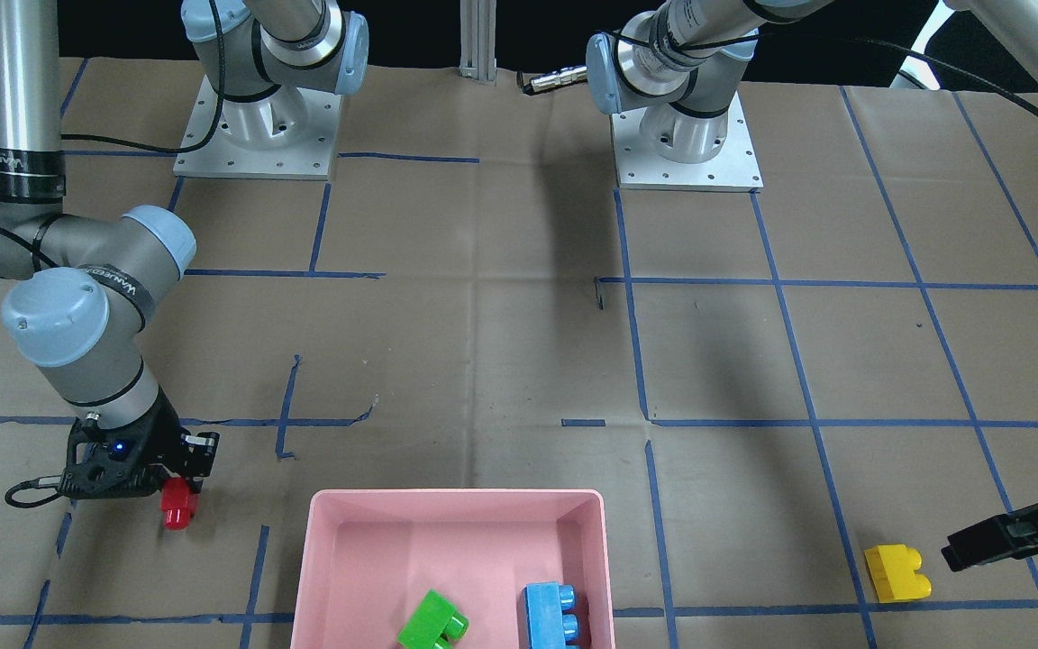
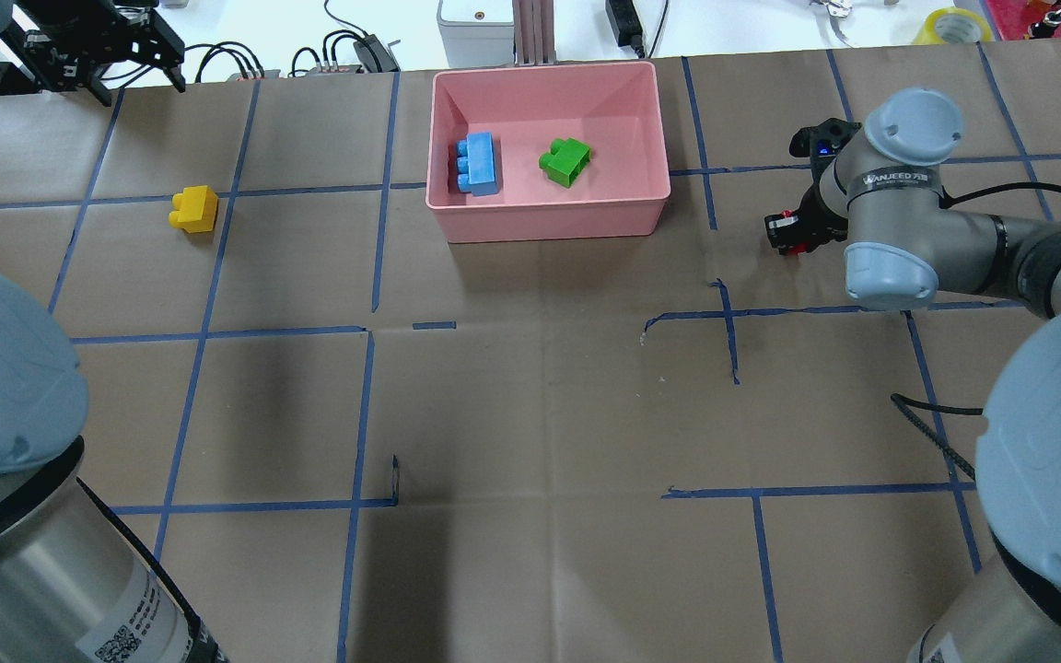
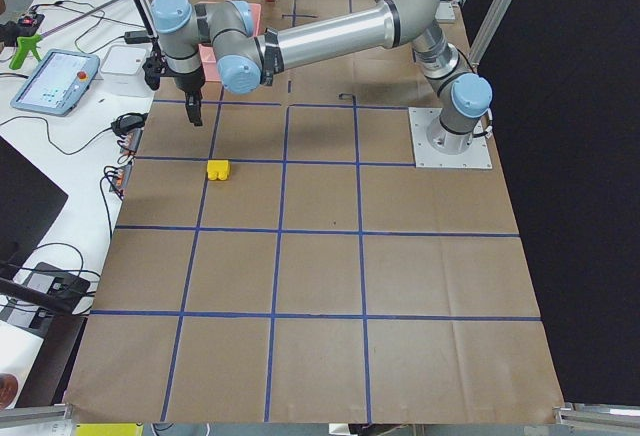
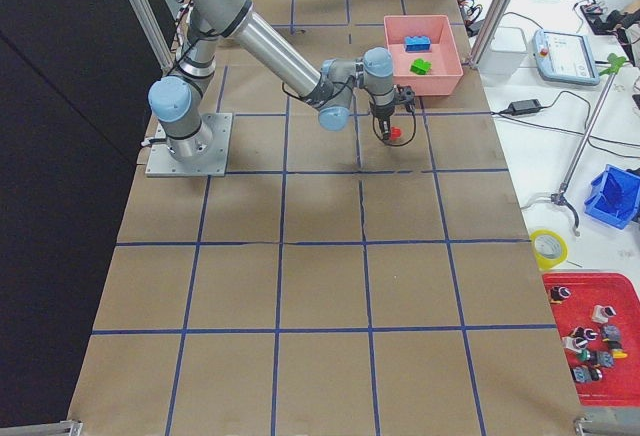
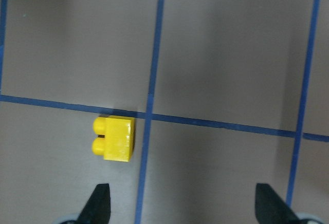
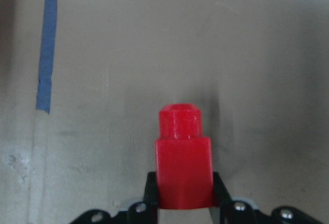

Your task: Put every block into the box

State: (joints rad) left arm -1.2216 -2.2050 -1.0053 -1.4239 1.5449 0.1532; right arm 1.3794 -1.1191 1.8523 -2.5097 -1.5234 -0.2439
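Observation:
The pink box [image 1: 321,559] [image 2: 457,221] holds the green block [image 1: 433,622] [image 2: 565,161] and the light blue block [image 1: 555,615] [image 2: 477,164]. My right gripper [image 1: 184,491] [image 6: 184,206] is shut on the red block [image 1: 177,504] [image 6: 183,165] [image 2: 796,230] and holds it just above the table, to the box's side. The yellow block [image 1: 897,572] [image 2: 194,208] [image 5: 115,137] lies on the paper beside a blue tape line. My left gripper [image 5: 182,203] [image 2: 107,69] is open, raised above the table, apart from the yellow block.
Brown paper with blue tape grid lines [image 2: 374,230] covers the table. The arm bases [image 1: 258,126] [image 1: 686,135] stand at the robot's edge. Cables and devices [image 2: 346,51] lie beyond the table's far edge.

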